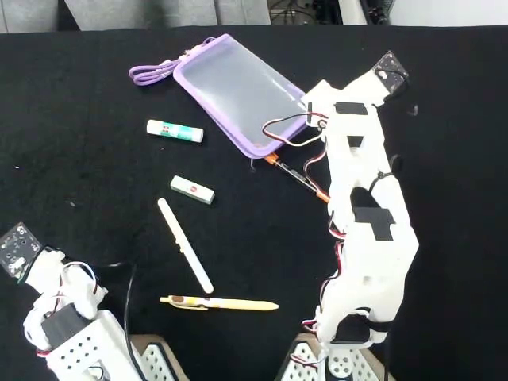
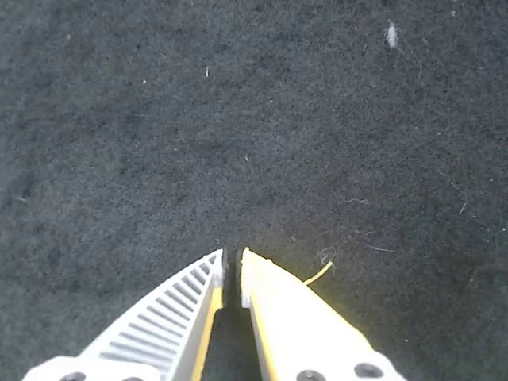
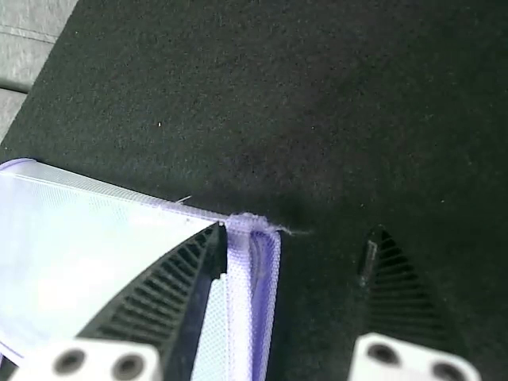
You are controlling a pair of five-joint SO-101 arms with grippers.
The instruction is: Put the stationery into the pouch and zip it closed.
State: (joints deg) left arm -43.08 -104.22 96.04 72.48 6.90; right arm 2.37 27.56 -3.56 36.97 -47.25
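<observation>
A black table (image 1: pixel 444 119) seen from above, with two white robot arms at its near edge. A clear purple pouch (image 1: pixel 234 89) lies flat and slanted at the far middle, its strap (image 1: pixel 151 74) trailing off one corner. The stationery all lies on the cloth outside the pouch. A glue stick (image 1: pixel 175 131) sits just beside the pouch's long edge. Nearer come an eraser (image 1: pixel 192 190), then a white stick (image 1: pixel 185 246), then a yellow pen (image 1: pixel 218 302) lying crosswise closest to the arms. An orange pen (image 1: pixel 298 176) lies at the pouch's near corner, partly hidden under the right arm (image 1: pixel 369 230), which stretches out to that corner. The right gripper (image 3: pixel 295 238) is spread wide and holds nothing. One finger (image 3: pixel 171 286) is over the pouch (image 3: pixel 79 238), the other over bare cloth, and the pouch's purple edge lies between them. The left arm (image 1: pixel 63 317) sits folded at the near left corner, well apart from every item. The left gripper (image 2: pixel 232 258) points at bare cloth, its fingers drawn together to a thin slit, with nothing between them.
</observation>
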